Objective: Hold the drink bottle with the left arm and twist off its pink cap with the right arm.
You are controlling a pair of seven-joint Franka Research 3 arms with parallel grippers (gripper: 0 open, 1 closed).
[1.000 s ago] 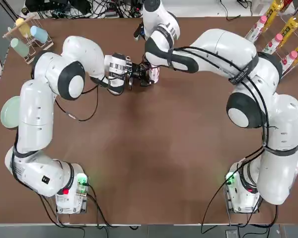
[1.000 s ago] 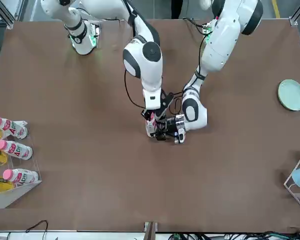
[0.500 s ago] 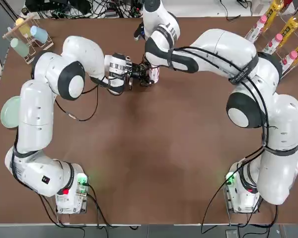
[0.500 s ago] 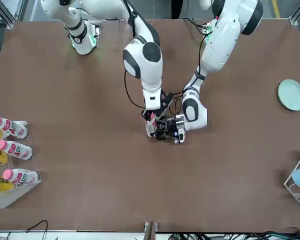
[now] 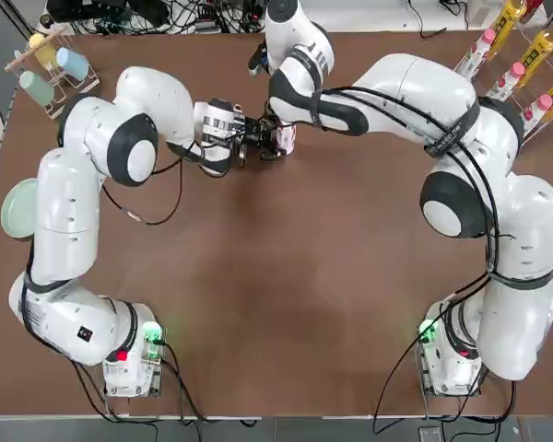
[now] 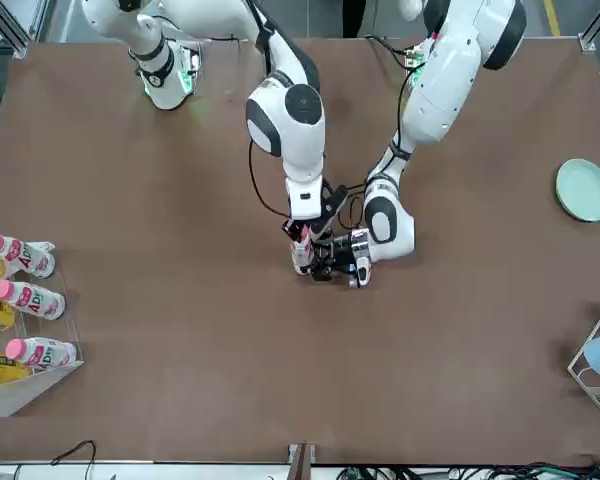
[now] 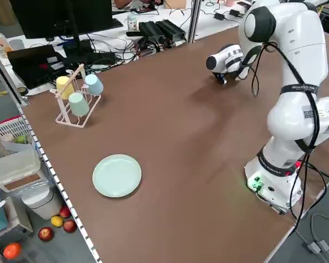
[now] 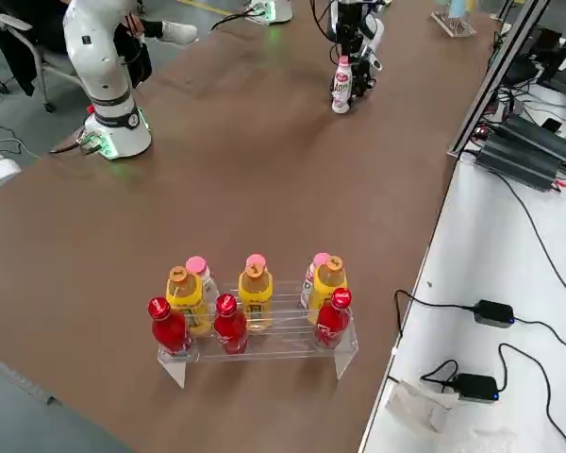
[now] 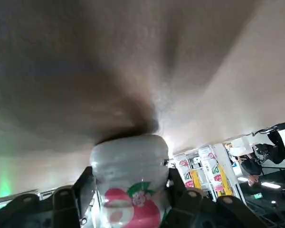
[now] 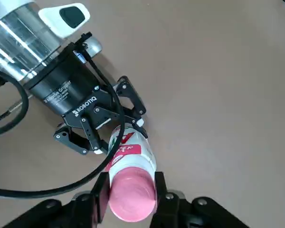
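- Top view: the brown table [image 5: 286, 304] is mostly bare. The left gripper [image 5: 265, 140] and the right arm [image 5: 300, 69] meet far-centre, hiding most of the drink bottle [image 5: 286, 138]. Cup rack [image 5: 51, 64] far left, green plate [image 5: 14, 207] at the left edge, bottle rack [image 5: 521, 64] far right.
- Front view: the bottle is held upright mid-table, arms crowding it from behind.
- Left side view: monitor [image 7: 60, 16] and cables beyond the table; a bin [image 7: 22, 175] on the floor.
- Right side view: red and yellow bottles fill the near rack.
- Left wrist view: fingers pinch the bottle's body from both sides.
- Right wrist view: the right gripper [image 10: 130, 190] is clamped on the pink cap [image 10: 131, 193] – the left gripper grips the label below.
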